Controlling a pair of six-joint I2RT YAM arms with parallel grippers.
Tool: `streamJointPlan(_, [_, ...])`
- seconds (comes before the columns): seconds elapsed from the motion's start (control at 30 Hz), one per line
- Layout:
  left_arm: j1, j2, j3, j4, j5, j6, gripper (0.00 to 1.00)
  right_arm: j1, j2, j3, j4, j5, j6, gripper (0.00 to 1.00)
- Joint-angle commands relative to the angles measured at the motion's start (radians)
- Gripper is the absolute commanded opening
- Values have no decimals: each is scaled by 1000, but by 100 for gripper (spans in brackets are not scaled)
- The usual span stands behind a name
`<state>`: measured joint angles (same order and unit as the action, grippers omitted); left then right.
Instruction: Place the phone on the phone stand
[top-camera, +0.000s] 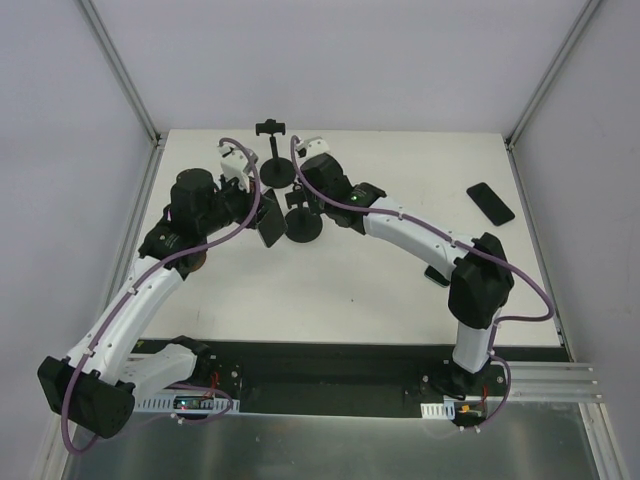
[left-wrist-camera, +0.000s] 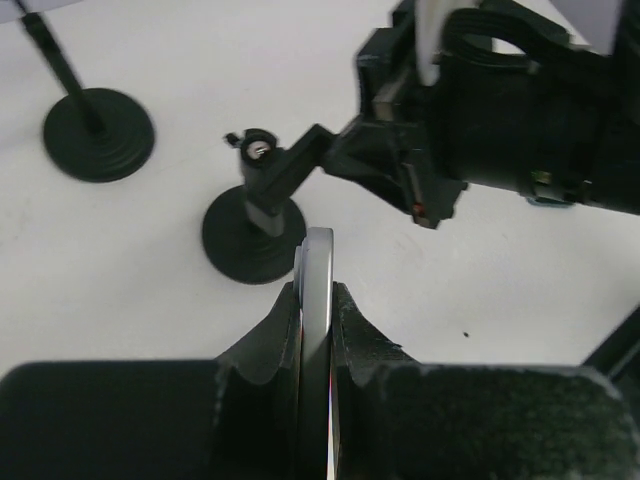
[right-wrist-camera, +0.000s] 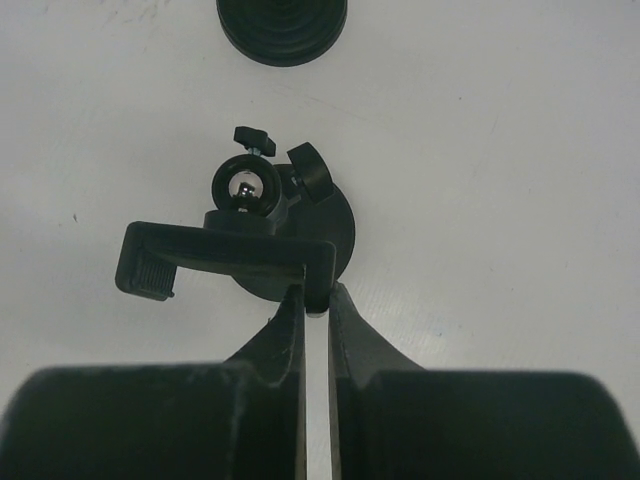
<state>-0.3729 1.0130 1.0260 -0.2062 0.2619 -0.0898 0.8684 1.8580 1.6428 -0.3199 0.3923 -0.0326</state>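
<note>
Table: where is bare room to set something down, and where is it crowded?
Bare: near middle between left arm and right arm; far right corner behind the loose phone. Crowded: far middle, around the near stand and far stand.

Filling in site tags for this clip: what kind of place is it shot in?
Most likely a lab robot test cell, not a home or shop: a white table boxed in by plain panels on aluminium posts, two arms on a mounting plate, and just phone stands and phones as props.
</note>
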Motion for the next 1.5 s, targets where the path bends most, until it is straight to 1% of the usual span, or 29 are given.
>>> streamJointPlan(0.0, [-4, -8, -23, 195, 378, 51, 0, 3, -98, -43, 76, -111, -88, 1])
streamJointPlan(0.03, [-4, -16, -36, 261, 416, 53, 0, -2, -126, -69, 91, -144, -101, 1])
streamJointPlan(0.07, [-4, -37, -75, 302, 459, 56, 0, -2, -138, -84, 100, -209, -133, 1])
streamJointPlan(0.1, [-6, -47, -93, 333, 530, 64, 0, -2, -151, -95, 105, -228, -141, 1])
streamJointPlan(0.13, [-8, -56, -110, 358, 560, 74, 0, -5, -169, -103, 110, -246, -148, 1])
streamJointPlan(0.17, [-8, -65, -133, 404, 580, 78, 0, -6, -175, -118, 113, -304, -167, 1])
streamJointPlan(0.23, [-8, -67, -148, 435, 624, 81, 0, -12, -187, -129, 114, -337, -176, 1])
streamJointPlan(0.27, [-8, -60, -153, 453, 635, 103, 0, -17, -191, -139, 114, -383, -178, 1])
streamJointPlan(0.37, [-8, -27, -147, 459, 720, 159, 0, -31, -217, -170, 142, -487, -196, 1])
streamJointPlan(0.43, [-8, 19, -124, 459, 769, 186, 0, -37, -232, -202, 163, -520, -228, 1])
streamJointPlan(0.47, [-6, 38, -113, 458, 836, 191, 0, -42, -235, -213, 169, -564, -231, 1])
streamJointPlan(0.53, [-8, 96, -83, 459, 893, 193, 0, -60, -234, -235, 189, -645, -239, 1])
streamJointPlan(0.57, [-6, 113, -75, 461, 927, 196, 0, -66, -233, -239, 194, -662, -240, 1])
streamJointPlan(0.73, [-4, 173, -60, 452, 935, 251, 0, -88, -229, -264, 200, -812, -296, 1])
streamJointPlan(0.93, [-6, 234, -11, 449, 976, 217, 0, -100, -211, -265, 199, -911, -326, 1])
streamJointPlan(1.0, [-9, 255, 12, 449, 991, 190, 0, -100, -201, -258, 199, -917, -329, 1])
streamJointPlan(1.1, [-14, 291, 52, 438, 981, 199, 0, -100, -198, -255, 199, -935, -331, 1])
streamJointPlan(1.17, [-12, 298, 72, 383, 955, 234, 0, -98, -203, -259, 200, -928, -334, 0])
streamJointPlan(1.2, [-9, 306, 84, 317, 948, 287, 0, -100, -209, -264, 196, -925, -336, 1])
streamJointPlan(1.23, [-8, 308, 86, 294, 933, 309, 0, -98, -210, -265, 197, -928, -337, 1])
streamJointPlan(1.3, [-6, 312, 80, 262, 922, 352, 0, -100, -210, -265, 197, -938, -337, 0])
streamJointPlan(1.47, [18, 331, 80, 252, 927, 380, 0, -98, -212, -271, 206, -957, -342, 1])
